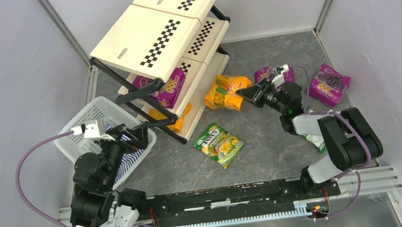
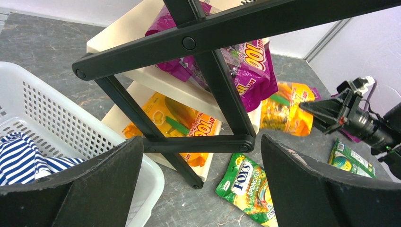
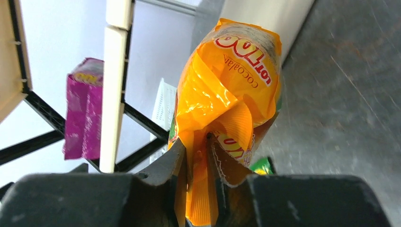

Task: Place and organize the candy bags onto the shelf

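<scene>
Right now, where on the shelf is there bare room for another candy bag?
Both top panels of the shelf are bare; the middle tier beyond the purple bag looks free. Crowded: the near end, where that bag and a bottom-tier orange bag lie.

The left arm (image 1: 96, 173) and right arm (image 1: 340, 141) are matte black and white with rounded joints. A lavender cable (image 1: 18, 176) loops along each. The left gripper (image 2: 201, 142) has broad black wedge fingers (image 2: 94, 189).
</scene>
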You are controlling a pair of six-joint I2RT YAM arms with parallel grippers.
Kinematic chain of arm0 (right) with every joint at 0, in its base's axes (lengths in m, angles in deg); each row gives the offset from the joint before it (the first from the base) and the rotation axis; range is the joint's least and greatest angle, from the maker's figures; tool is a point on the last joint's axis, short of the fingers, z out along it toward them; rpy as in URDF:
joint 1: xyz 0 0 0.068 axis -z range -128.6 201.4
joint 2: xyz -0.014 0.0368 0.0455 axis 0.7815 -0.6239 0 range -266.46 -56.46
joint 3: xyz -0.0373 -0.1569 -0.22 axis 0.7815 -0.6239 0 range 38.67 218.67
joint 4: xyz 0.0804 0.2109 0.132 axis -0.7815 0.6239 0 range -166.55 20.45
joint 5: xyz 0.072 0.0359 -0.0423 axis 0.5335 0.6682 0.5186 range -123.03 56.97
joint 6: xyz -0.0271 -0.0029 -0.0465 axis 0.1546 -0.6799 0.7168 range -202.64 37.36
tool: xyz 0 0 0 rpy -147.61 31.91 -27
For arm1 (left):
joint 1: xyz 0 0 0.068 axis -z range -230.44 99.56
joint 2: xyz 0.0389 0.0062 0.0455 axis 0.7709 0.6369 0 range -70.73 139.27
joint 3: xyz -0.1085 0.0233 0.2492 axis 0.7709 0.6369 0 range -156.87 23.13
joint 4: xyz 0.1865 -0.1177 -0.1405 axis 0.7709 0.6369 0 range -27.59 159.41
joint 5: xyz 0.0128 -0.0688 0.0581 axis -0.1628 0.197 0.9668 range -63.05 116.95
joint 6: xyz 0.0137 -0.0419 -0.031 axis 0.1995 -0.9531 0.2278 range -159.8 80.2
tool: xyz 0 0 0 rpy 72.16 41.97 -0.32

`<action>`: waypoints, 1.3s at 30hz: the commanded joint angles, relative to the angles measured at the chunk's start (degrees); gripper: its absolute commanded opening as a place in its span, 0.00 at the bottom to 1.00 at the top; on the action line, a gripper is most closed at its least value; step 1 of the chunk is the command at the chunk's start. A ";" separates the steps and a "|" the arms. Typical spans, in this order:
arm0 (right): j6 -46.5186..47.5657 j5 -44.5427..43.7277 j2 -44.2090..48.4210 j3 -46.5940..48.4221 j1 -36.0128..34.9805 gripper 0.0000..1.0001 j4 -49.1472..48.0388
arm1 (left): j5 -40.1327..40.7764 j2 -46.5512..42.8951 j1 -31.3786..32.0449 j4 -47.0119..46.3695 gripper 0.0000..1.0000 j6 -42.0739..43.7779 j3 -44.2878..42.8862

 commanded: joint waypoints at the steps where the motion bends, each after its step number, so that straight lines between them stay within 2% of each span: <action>1: -4.28 0.73 -4.24 7.87 0.05 0.00 -12.42 | -0.71 0.10 -0.31 -1.54 1.00 3.25 -0.28; 8: -8.05 -0.73 -17.38 18.88 -1.64 0.00 -20.60 | -0.96 0.35 -0.46 -1.62 1.00 3.25 -0.26; 18: -9.34 -4.96 -36.86 39.22 -7.59 0.01 -21.85 | -1.15 0.66 -0.75 -1.73 1.00 3.31 -0.23; 22: -9.08 -7.14 -42.43 44.14 -9.77 0.01 -24.10 | -1.10 0.70 -0.77 -1.70 1.00 3.25 -0.17; 30: -11.15 -10.85 -49.45 45.40 -14.02 0.01 -28.74 | -2.12 2.79 -0.84 -1.84 1.00 3.39 -0.18; 39: -8.20 -13.70 -46.04 35.53 -15.58 0.02 -30.79 | -1.27 4.19 -0.93 -1.83 1.00 3.33 -0.29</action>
